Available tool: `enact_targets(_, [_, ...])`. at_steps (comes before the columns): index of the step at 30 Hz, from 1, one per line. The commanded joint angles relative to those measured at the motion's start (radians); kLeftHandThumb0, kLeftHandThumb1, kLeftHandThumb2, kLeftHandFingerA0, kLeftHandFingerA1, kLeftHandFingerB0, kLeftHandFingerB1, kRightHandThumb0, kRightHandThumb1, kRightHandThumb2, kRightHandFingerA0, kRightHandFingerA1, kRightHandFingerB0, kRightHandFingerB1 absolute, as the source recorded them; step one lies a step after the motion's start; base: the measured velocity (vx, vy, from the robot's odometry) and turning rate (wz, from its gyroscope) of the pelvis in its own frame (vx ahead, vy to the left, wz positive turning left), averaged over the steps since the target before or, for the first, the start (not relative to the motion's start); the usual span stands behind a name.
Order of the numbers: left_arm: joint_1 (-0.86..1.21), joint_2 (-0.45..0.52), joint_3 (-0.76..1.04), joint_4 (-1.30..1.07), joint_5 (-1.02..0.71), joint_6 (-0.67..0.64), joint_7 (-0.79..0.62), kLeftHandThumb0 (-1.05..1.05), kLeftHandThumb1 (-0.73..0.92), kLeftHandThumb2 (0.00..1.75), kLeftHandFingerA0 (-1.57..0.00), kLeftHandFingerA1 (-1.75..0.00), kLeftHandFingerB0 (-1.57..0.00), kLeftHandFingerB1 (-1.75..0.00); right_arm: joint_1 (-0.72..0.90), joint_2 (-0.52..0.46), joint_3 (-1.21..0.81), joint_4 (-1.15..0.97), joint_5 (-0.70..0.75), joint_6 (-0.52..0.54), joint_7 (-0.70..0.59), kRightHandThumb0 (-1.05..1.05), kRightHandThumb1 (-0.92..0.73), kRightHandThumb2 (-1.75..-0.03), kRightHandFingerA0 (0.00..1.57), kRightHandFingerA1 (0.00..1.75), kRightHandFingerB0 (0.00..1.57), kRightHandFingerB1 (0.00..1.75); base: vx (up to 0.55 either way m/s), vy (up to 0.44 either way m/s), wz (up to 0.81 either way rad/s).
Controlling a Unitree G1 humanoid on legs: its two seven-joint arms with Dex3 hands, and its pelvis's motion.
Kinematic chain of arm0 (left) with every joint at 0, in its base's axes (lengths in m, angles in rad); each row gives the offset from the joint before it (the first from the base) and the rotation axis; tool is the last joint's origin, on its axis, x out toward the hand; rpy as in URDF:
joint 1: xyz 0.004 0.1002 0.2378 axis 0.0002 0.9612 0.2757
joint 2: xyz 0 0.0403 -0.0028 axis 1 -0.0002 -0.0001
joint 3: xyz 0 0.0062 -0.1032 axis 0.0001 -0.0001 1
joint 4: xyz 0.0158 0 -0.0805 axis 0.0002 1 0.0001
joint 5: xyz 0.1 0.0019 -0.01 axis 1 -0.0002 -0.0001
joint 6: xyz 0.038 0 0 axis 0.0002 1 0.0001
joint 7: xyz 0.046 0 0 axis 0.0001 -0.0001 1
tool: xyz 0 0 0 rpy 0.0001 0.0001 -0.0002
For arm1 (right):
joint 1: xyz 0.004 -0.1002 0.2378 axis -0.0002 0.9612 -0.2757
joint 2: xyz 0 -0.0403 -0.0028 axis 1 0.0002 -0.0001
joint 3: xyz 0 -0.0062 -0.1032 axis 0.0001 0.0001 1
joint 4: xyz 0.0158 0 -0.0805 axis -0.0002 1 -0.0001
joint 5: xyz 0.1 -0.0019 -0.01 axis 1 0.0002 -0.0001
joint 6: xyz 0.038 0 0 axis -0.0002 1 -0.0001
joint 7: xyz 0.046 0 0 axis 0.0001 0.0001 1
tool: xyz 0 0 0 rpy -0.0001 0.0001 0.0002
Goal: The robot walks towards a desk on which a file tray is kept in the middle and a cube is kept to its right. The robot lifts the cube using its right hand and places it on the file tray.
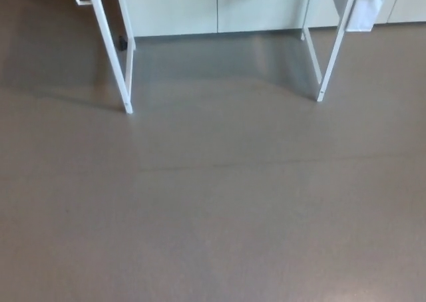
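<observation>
Neither the file tray nor the cube shows in the head view, and no part of my arms or hands is in the picture. Only the lower part of a white desk frame appears at the top: a left leg and a right leg slanting down to the floor. The desk top is above the picture's upper edge.
Grey-brown floor fills most of the view. White cabinets stand along the wall behind the desk legs. A white cloth or panel hangs at the top right. A small white hook sticks out from the left desk leg at the top left.
</observation>
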Motion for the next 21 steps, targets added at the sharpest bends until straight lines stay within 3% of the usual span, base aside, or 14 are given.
enact_targets(1, [-0.012, 0.021, -0.011, 0.005, 0.023, 0.032, 0.005, -0.78, 0.62, 0.91, -0.02, -0.23, 0.00, -0.08, 0.000, -0.005, 0.008, 0.002, -0.014, 0.031, -0.006, -0.71, -0.56, -0.87, 0.39, 0.50, 0.05, 0.29, 0.36, 0.137, -0.18])
enact_targets(5, [-0.033, 0.027, -0.025, 0.042, 0.028, 0.028, 0.002, -0.84, 0.62, 0.87, -0.07, -0.26, 0.00, -0.01, 0.018, -0.012, -0.018, -0.026, 0.026, 0.034, 0.063, -0.73, -0.56, -0.88, 0.23, 0.44, 0.04, 0.30, 0.36, 0.223, -0.21])
enact_targets(8, [-0.022, 0.027, -0.023, 0.026, 0.023, 0.030, 0.004, -0.85, 0.62, 0.87, -0.06, -0.25, 0.00, 0.00, -0.003, -0.015, -0.014, 0.026, 0.024, 0.007, 0.094, -0.76, -0.58, -0.88, 0.20, 0.41, 0.08, 0.38, 0.27, 0.053, 0.06])
enact_targets(9, [0.002, 0.028, -0.024, -0.024, 0.030, 0.049, 0.018, -0.87, 0.65, 0.90, -0.07, -0.30, 0.00, 0.00, -0.007, -0.019, -0.007, 0.035, 0.016, 0.009, 0.097, -0.73, -0.69, -0.62, 0.28, 0.30, 0.23, 0.30, 0.24, -0.015, 0.16])
enact_targets(11, [0.004, 0.024, -0.021, -0.023, 0.030, 0.047, 0.029, -0.88, 0.65, 0.90, -0.10, -0.33, 0.00, 0.00, -0.005, -0.021, -0.034, 0.044, 0.052, -0.013, 0.150, -0.69, -0.69, -0.61, 0.21, 0.29, 0.28, 0.31, 0.25, -0.054, 0.15])
enact_targets(12, [-0.001, 0.025, -0.025, -0.011, 0.036, 0.041, 0.034, -0.88, 0.64, 0.89, -0.11, -0.34, 0.00, 0.00, -0.011, -0.021, -0.022, 0.053, 0.034, -0.013, 0.138, -0.72, -0.71, -0.62, 0.21, 0.28, 0.26, 0.31, 0.29, -0.123, 0.15])
enact_targets(13, [-0.003, 0.023, -0.023, -0.004, 0.034, 0.038, 0.037, -0.87, 0.64, 0.88, -0.07, -0.30, 0.00, 0.00, -0.017, -0.026, -0.005, 0.051, 0.013, -0.005, 0.142, -0.79, -0.58, -0.86, 0.11, 0.38, 0.17, 0.40, 0.26, -0.161, 0.12])
enact_targets(14, [-0.015, 0.023, -0.023, -0.005, 0.033, 0.043, 0.037, -0.87, 0.64, 0.88, -0.07, -0.30, 0.00, 0.00, -0.028, -0.026, -0.005, 0.053, 0.014, -0.003, 0.145, -0.79, -0.58, -0.86, 0.11, 0.38, 0.17, 0.40, 0.18, -0.205, 0.16])
enact_targets(15, [-0.023, 0.025, -0.028, 0.006, 0.038, 0.040, 0.038, -0.87, 0.64, 0.89, -0.07, -0.29, 0.00, 0.00, -0.032, -0.025, -0.003, 0.054, 0.012, 0.004, 0.143, -0.37, -0.39, -0.98, 0.00, 0.49, 0.00, 0.45, 0.27, -0.234, 0.05])
enact_targets(16, [-0.027, 0.024, -0.024, 0.014, 0.032, 0.040, 0.033, -0.87, 0.64, 0.88, -0.06, -0.28, 0.00, 0.00, -0.028, -0.025, 0.023, 0.042, -0.024, 0.018, 0.093, -0.37, -0.38, -0.98, 0.00, 0.49, 0.01, 0.45, 0.30, -0.260, 0.22])
enact_targets(17, [-0.037, 0.026, -0.032, 0.031, 0.040, 0.037, 0.037, -0.87, 0.64, 0.88, -0.08, -0.32, 0.00, 0.00, -0.032, -0.024, 0.024, 0.043, -0.019, 0.026, 0.102, -0.76, -0.72, -0.63, 0.24, 0.29, 0.24, 0.31, 0.34, -0.237, 0.27])
enact_targets(19, [-0.043, 0.026, -0.037, 0.039, 0.046, 0.037, 0.041, -0.89, 0.65, 0.89, -0.09, -0.34, 0.00, 0.00, -0.026, -0.021, 0.015, 0.040, -0.004, 0.020, 0.103, -0.76, -0.69, -0.63, 0.25, 0.29, 0.23, 0.30, 0.36, -0.417, 0.56])
enact_targets(20, [-0.035, 0.031, -0.039, 0.013, 0.046, 0.045, 0.032, -0.88, 0.65, 0.89, -0.06, -0.32, 0.00, 0.00, -0.032, -0.027, 0.033, 0.042, -0.024, 0.027, 0.096, -0.77, -0.73, -0.63, 0.42, 0.49, 0.23, 0.30, 0.21, -0.227, 0.28])
enact_targets(21, [-0.022, 0.034, -0.033, -0.016, 0.038, 0.065, 0.019, -0.75, 0.64, 0.86, -0.09, -0.37, 0.00, 0.00, -0.011, -0.033, 0.023, 0.010, -0.013, 0.022, 0.098, -0.78, -0.59, -0.94, 0.17, 0.43, 0.17, 0.42, 0.28, -0.164, -0.09])
